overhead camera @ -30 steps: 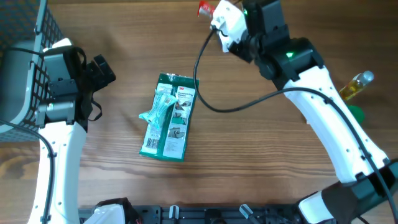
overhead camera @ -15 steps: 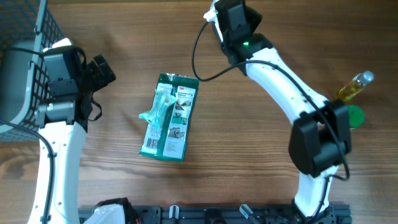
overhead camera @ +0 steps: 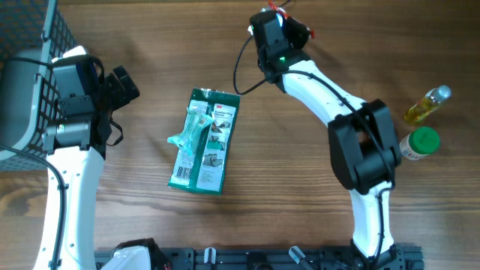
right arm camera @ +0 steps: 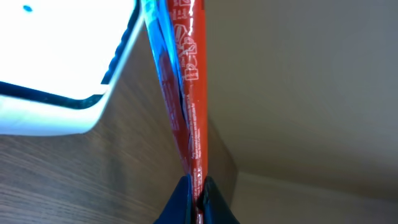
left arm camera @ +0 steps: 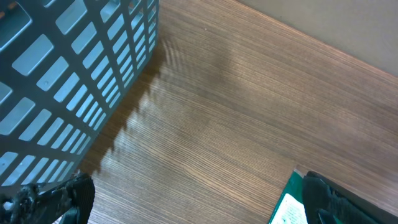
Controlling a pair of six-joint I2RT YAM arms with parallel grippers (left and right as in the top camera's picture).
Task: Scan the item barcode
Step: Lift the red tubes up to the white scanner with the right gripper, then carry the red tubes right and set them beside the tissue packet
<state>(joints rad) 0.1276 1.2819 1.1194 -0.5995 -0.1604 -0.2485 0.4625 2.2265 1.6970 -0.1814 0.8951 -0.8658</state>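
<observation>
Since a second ago the right arm has come down lower at the far edge of the desk (overhead camera: 285, 195). A green-capped bottle (overhead camera: 421, 142) that it hid now shows beside the yellow bottle (overhead camera: 427, 103). The left arm and the green pack (overhead camera: 204, 142) do not move.

The big basket (overhead camera: 64, 34) sits at the left. The left tool (left arm camera: 196, 208) hangs near it, wide open and holding nothing. The green pack lies flat in the middle of the desk, and a small teal packet lies on it.

The right tool (right arm camera: 194, 193) is pinched tight on the bottom edge of a thin red packet (right arm camera: 194, 74). The packet stands up on its edge, just beside a white shape that I think is the scanner (right arm camera: 56, 56). I cannot tell if they touch.

I think the job now is to show the packet's barcode to the scanner. To do it well, the arm should turn the flat side with the lines to face the scanner's window. It should hold still for a moment. The pinch should stay low on the edge so no finger covers the lines. The arm should also stay clear of the black cable (overhead camera: 238, 71).
</observation>
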